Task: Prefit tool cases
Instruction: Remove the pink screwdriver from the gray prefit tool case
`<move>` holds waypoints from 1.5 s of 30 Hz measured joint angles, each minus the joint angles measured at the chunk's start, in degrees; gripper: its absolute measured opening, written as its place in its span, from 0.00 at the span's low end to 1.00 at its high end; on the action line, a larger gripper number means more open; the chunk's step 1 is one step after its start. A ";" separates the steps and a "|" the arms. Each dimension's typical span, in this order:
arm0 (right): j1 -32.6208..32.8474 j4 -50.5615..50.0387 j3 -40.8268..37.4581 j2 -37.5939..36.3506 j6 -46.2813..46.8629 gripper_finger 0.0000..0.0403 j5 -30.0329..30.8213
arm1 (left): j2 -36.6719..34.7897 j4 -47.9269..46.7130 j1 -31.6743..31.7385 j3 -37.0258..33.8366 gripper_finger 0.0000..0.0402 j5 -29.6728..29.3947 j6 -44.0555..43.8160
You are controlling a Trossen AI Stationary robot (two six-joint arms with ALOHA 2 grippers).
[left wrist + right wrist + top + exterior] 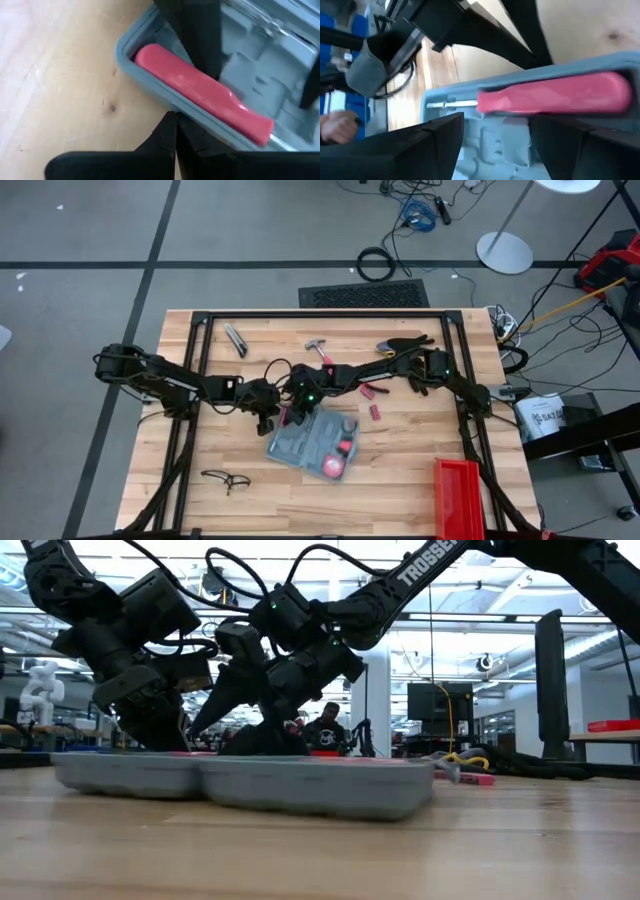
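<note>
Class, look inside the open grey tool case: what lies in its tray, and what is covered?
A red-handled screwdriver lies in a slot along the tool case edge, with other red pieces nearby. The right gripper hides part of the tray.

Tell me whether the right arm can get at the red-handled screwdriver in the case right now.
Probably yes. The right gripper hangs open right over the screwdriver, which lies uncovered in the open case. The left gripper, shut at the case's edge, crowds it slightly.

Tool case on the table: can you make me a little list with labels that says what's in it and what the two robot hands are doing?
case: blue-grey tool case lying open on the wooden table
inside: red-handled screwdriver lying along one edge of the tray
right gripper: open, over the screwdriver
left gripper: shut, at the case's edge
nearby: red bin, glasses, hammer
</note>
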 joint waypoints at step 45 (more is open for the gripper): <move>10.01 -5.92 0.11 -7.46 -52.16 0.52 46.23 | -25.41 1.61 0.20 -0.03 0.00 -16.73 6.61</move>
